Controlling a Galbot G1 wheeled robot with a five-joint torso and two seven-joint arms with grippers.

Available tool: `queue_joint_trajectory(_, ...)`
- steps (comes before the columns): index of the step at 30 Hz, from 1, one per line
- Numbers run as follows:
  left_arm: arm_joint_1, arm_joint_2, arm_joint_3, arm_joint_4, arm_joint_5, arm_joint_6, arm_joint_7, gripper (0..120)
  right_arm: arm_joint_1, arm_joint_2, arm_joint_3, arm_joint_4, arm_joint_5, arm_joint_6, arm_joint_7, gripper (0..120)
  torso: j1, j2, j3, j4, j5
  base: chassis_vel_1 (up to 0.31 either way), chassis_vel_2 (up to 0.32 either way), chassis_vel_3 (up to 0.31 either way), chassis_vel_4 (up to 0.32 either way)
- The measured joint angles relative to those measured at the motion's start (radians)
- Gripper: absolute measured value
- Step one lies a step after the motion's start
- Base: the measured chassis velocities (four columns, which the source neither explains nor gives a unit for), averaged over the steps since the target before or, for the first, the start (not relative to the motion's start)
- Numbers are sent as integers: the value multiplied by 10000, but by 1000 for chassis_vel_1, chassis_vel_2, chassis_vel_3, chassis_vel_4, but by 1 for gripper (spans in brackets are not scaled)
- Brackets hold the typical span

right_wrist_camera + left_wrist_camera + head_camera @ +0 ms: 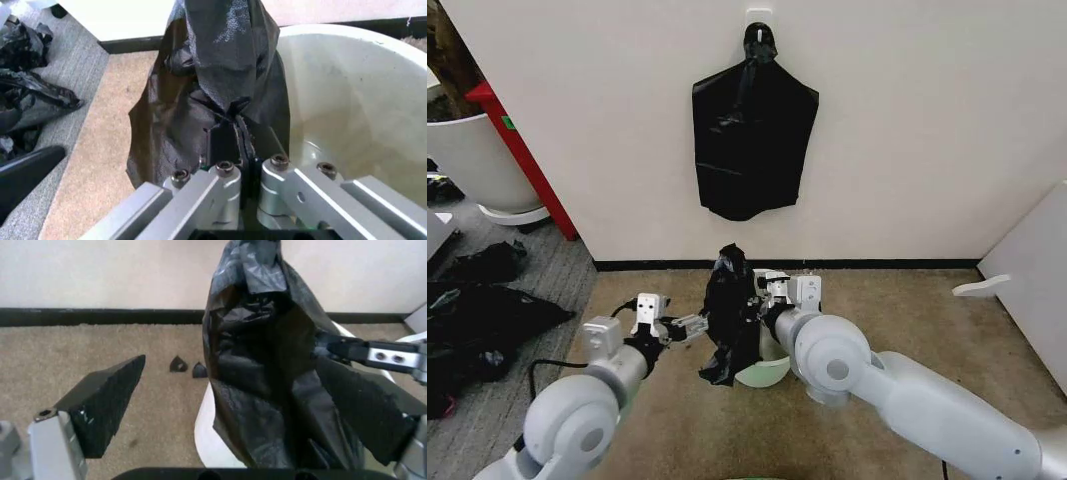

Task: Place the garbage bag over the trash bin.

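Hanging in a crumpled, upright bunch, the thin glossy black plastic garbage bag (730,318) sits between the two arms, low over the tan carpet (657,420) in front of the white wall (907,120). The right gripper (757,300) has its fingers pressed together on a fold of the bag; in the right wrist view those fingers (230,145) pinch the film just beside the bin's rim, and the bag (207,95) drapes down the outside of that rim rather than over the opening. The small round cream-white plastic trash bin (762,372) stands on the carpet, mostly hidden behind the bag and the right arm in the head view; its smooth inner wall (347,125) shows open and unlined in the right wrist view.

The left gripper (689,326) reaches in from the other side, level with the middle of the bag. Its jaws stand apart: in the left wrist view one dark ribbed finger (107,402) hangs clear over the carpet, while the bag (267,370) lies against the other finger, not clamped. The right gripper's tip (353,351) also shows there, touching the bag's far side, with the bin's pale wall (210,435) below.

On the wall above, a flat black bag with a pinched neck (749,140) hangs from a hook.
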Motion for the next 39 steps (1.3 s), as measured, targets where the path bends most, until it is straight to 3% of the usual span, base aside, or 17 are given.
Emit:
queue_joint_trajectory(20, -2318, -255, 1640, 1327, -1318, 999, -1597, 100, -11, -86, 43, 16, 84, 11, -51, 0, 0, 0, 0, 0, 0, 0, 0, 0, 0)
queue_joint_trajectory(39, -3059, -836, 2629, 2526, -1524, 1149, -2440, 100, -37, -169, 184, 31, 180, 35, -55, 0, 0, 0, 0, 1, 0, 0, 0, 0, 0)
